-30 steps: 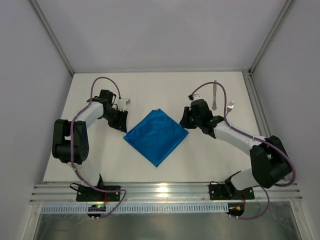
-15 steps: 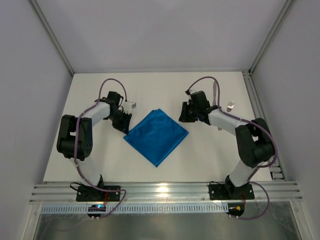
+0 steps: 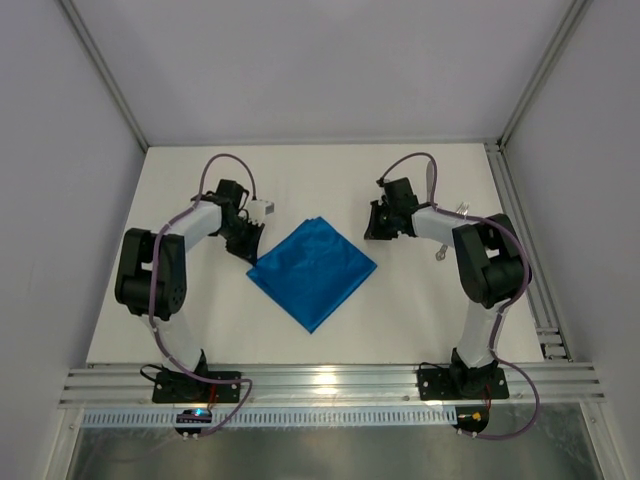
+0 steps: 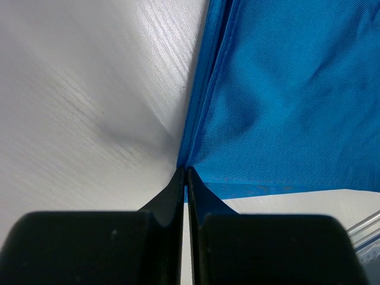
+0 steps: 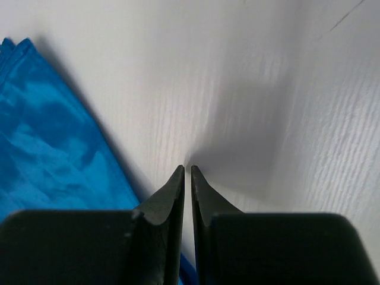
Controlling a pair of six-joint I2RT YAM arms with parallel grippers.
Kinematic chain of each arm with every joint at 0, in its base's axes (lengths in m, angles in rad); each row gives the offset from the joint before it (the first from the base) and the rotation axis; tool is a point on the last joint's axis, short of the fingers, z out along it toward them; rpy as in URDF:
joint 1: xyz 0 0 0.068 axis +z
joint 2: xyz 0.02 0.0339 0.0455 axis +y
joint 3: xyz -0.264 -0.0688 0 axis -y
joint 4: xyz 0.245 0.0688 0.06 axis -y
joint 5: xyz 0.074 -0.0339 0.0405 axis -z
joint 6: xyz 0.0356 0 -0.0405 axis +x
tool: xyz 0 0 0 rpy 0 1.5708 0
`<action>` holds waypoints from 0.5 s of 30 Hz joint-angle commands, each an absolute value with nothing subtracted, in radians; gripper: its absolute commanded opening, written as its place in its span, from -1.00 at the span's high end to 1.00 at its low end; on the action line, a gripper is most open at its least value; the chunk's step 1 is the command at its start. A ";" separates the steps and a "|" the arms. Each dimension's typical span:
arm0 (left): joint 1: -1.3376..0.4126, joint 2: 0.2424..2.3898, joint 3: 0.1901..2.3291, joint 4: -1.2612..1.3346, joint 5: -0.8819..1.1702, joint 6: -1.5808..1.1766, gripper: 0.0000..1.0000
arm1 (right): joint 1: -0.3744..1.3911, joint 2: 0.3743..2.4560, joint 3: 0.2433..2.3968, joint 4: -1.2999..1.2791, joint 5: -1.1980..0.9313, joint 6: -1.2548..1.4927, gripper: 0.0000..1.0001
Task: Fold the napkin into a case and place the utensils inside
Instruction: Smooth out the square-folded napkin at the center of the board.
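While the left gripper [image 4: 185, 170] is pressing its two dark fingers flat together, its tips are meeting right at the left corner of the napkin [image 4: 285, 89]. I cannot tell whether any cloth is caught between them. From that corner the bright blue fabric is spreading away in several stacked layers, their edges showing along the side nearest the bare white table [image 4: 89, 89].

The right gripper [image 5: 187, 169] is holding its fingers drawn nearly together, with only a thin slit between them and nothing in it. Its tips are pointing down at bare tabletop just beside the napkin's right-hand edge, not on the cloth.

Seen from above, the napkin is lying as a flat diamond in the middle of the table, between the two grippers. The utensils [image 3: 461, 209] are lying farther right, behind the right arm, which is hiding most of them, so only slivers of silver are showing.
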State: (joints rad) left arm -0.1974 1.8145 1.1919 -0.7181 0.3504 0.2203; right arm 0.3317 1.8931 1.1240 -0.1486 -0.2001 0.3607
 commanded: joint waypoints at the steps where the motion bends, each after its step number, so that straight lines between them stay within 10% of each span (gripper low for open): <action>1: -0.202 1.766 1.238 -0.753 0.360 0.244 1.00 | 0.327 1.920 1.161 -0.146 -0.175 0.391 0.79; 15: -0.204 1.687 1.191 -0.874 0.358 0.311 0.92 | 0.327 1.927 1.120 -0.121 -0.183 0.416 0.83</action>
State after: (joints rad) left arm -0.2020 1.7264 1.2079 -0.8333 0.3614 0.2813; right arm 0.3290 1.9121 1.1378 -0.1249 -0.1947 0.4034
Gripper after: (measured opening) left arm 0.035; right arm 0.085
